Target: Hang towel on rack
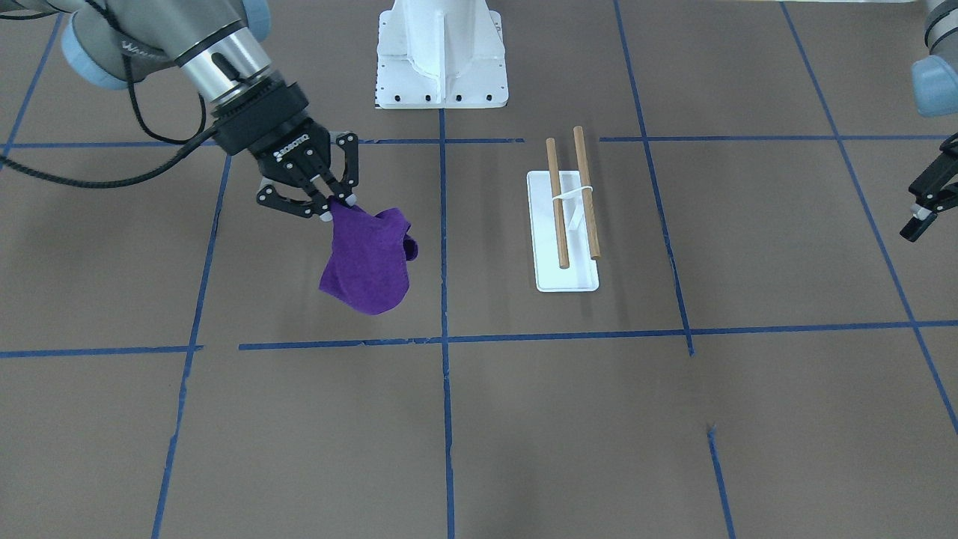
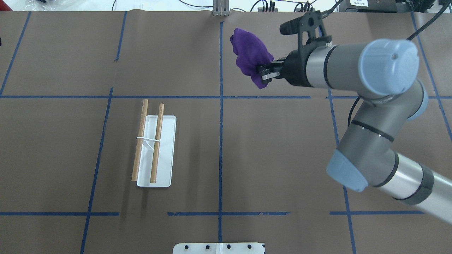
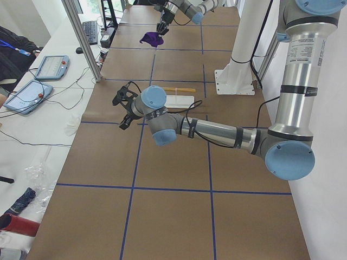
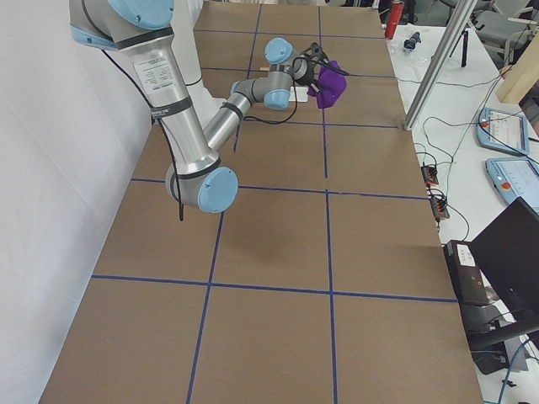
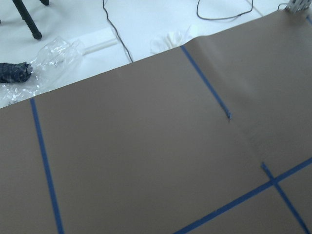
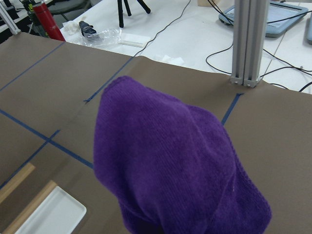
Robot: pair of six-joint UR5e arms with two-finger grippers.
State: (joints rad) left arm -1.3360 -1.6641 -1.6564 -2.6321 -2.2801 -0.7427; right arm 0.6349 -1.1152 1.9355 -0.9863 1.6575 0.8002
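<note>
My right gripper is shut on the top of a purple towel and holds it in the air, so it hangs bunched below the fingers. In the overhead view the towel and right gripper are at the far side, right of the centre line. The towel covers the middle of the right wrist view. The rack, two wooden rods on a white base, stands apart from the towel, in the overhead view left of centre. My left gripper is open and empty over the table.
The robot's white base stands at the near middle of the brown table with blue tape lines. An aluminium post rises at the table's far edge behind the towel. Cables, tablets and a plastic bag lie off the table.
</note>
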